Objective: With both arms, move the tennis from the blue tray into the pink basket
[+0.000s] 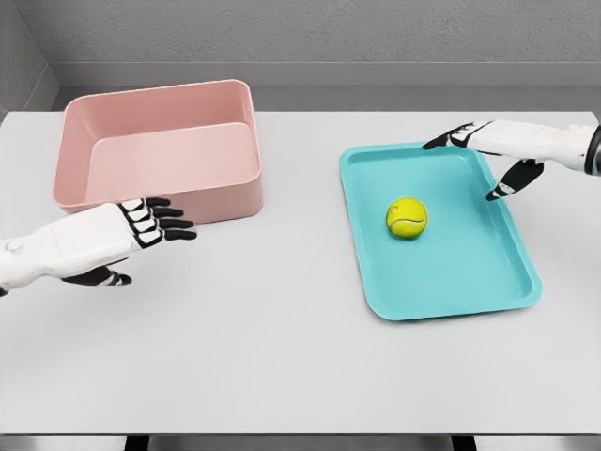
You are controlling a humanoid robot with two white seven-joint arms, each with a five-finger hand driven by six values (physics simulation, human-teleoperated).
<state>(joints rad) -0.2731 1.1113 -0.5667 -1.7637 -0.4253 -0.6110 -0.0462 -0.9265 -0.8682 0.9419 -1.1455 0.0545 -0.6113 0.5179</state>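
Pale grey flat worktop (282, 357) carried two containers. Far left: pink rectangular plastic basket (160, 193) with rounded corners. Right: shallow turquoise-blue rectangular tray (451, 282), slightly angled. Yellow-green fuzzy tennis ball (407, 217) sat on the tray floor, a little left of the tray's centre, touched by neither hand. Left hand (117, 235), white with black fingers, hovered just near of the basket's near wall, fingers extended toward the right, open, holding nothing. Right hand (488, 150) reached in from the right over the tray's far right corner, fingers spread, thumb pointing down toward the tray, open, well clear of the ball.
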